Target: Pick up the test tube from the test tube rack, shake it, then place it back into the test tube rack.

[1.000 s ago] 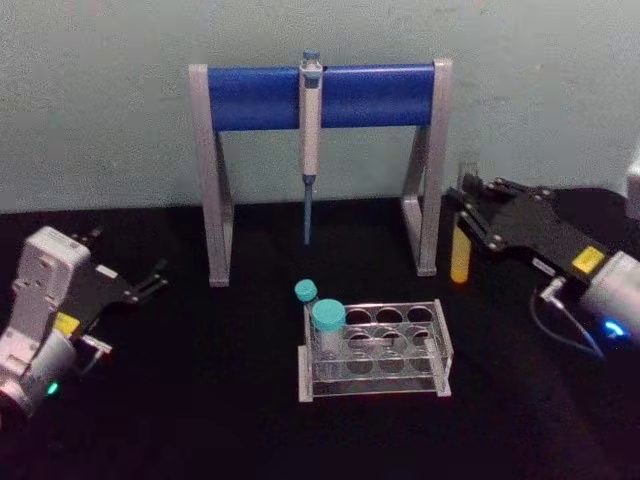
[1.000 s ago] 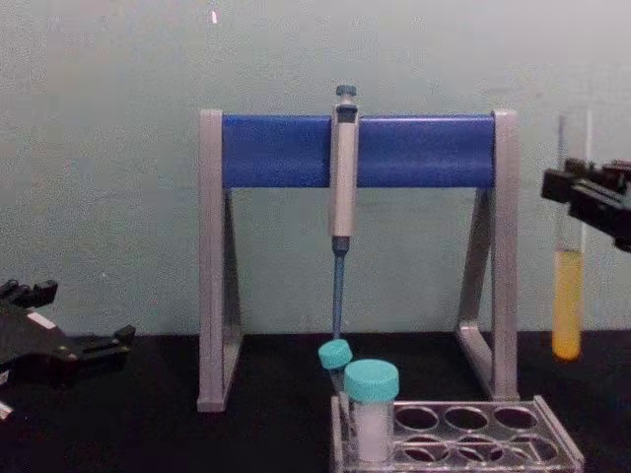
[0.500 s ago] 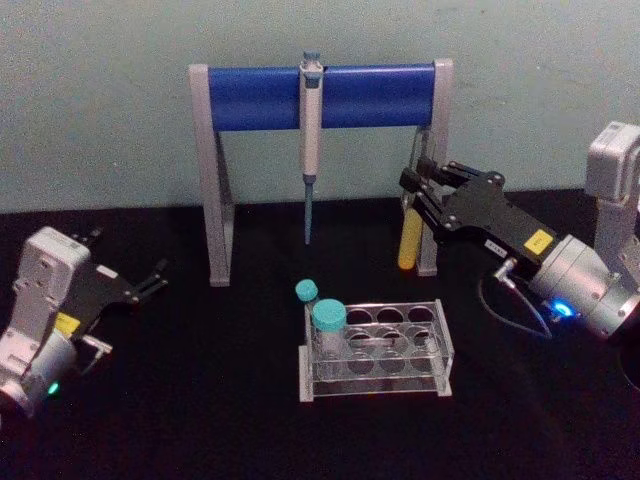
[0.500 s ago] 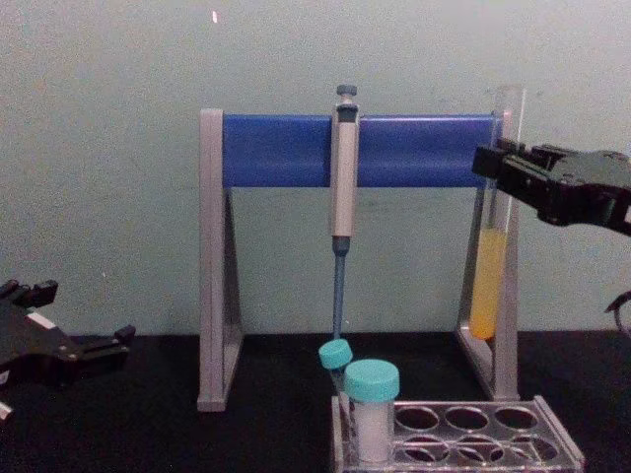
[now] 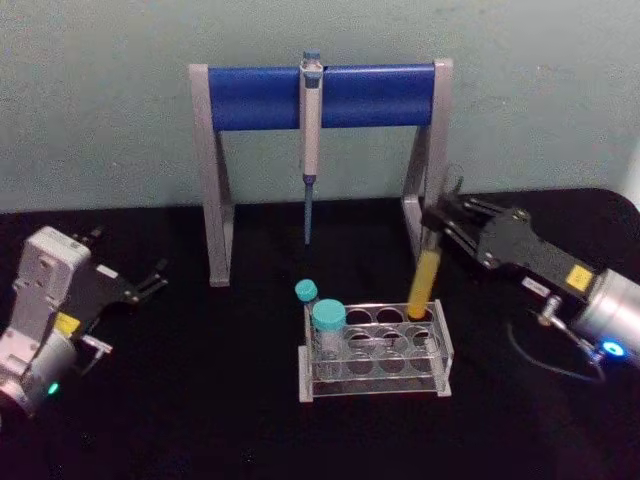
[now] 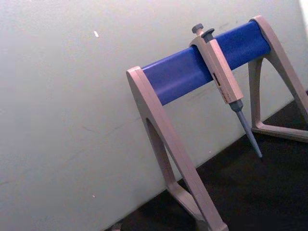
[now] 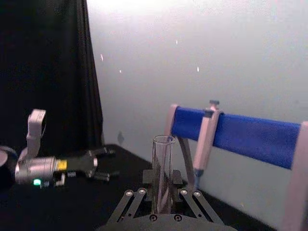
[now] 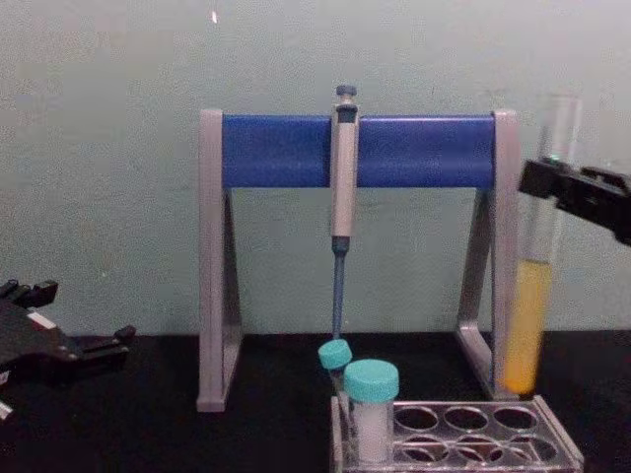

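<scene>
The test tube (image 5: 426, 275) is a long clear glass tube with yellow liquid in its lower part, and my right gripper (image 5: 438, 222) is shut on it near its upper half. It hangs slightly tilted, its round bottom just above the back right hole of the clear test tube rack (image 5: 441, 352). In the chest view the test tube (image 8: 528, 305) ends a little above the rack's (image 8: 552, 440) top plate, with the right gripper (image 8: 545, 182) at the right edge. The right wrist view shows the tube's open mouth (image 7: 162, 171) standing between the fingers. My left gripper (image 5: 152, 281) rests open at the left.
Two teal-capped tubes (image 5: 327, 322) stand in the rack's left holes. Behind it stands the grey-and-blue pipette stand (image 5: 320, 97) with a pipette (image 5: 310, 140) hanging from its bar. The stand's right post (image 8: 504, 246) is close behind the held tube. Black cloth covers the table.
My right gripper carried the test tube in from the far right, past the stand's right post, then down and forward to just over the rack's back right corner. The left arm stayed still.
</scene>
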